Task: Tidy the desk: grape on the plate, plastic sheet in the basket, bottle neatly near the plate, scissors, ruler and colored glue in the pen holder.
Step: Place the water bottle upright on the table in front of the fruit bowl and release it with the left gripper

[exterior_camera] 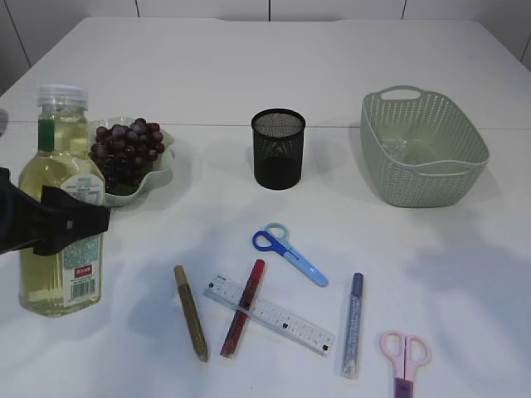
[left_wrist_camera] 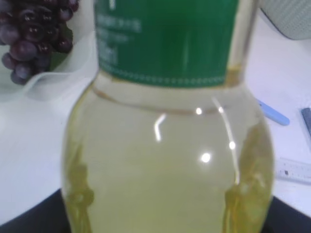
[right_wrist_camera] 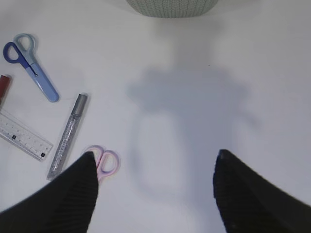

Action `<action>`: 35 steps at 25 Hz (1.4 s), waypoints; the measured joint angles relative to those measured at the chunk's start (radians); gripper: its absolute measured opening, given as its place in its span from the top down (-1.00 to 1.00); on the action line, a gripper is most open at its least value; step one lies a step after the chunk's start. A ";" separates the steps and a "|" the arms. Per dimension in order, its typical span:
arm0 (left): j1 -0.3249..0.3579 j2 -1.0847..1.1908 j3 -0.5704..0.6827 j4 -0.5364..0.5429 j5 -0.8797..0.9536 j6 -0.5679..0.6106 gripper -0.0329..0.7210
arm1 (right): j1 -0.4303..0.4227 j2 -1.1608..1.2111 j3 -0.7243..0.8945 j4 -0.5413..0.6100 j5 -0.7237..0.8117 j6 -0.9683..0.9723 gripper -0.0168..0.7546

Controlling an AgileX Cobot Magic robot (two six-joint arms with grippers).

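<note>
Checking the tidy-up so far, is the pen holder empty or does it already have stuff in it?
No tools are in it: nothing sticks out of the pen holder, and the scissors, ruler and glue sticks lie on the table.

White table (exterior_camera: 332, 66), pale panelled wall (exterior_camera: 249, 8)

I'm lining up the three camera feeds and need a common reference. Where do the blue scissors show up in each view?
Exterior view: blue scissors lie at centre, in front of the pen holder, blades pointing lower right.
Left wrist view: only a blue blade tip at the right edge, behind the bottle.
Right wrist view: upper left, handles toward the corner.
Shared landmark: the ruler lies just beside them in all three.
</note>
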 joint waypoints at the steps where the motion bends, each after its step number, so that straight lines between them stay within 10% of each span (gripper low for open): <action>1: 0.000 0.011 0.000 0.022 0.011 -0.019 -0.29 | 0.000 0.000 0.000 0.000 0.000 0.000 -0.53; 20: 0.000 0.070 -0.138 1.226 0.160 -1.167 -0.29 | 0.000 0.000 0.000 0.000 -0.004 0.000 -0.53; 35: -0.045 0.071 -0.138 1.320 -0.257 -1.267 -0.29 | 0.000 0.000 0.000 -0.004 -0.005 0.000 -0.53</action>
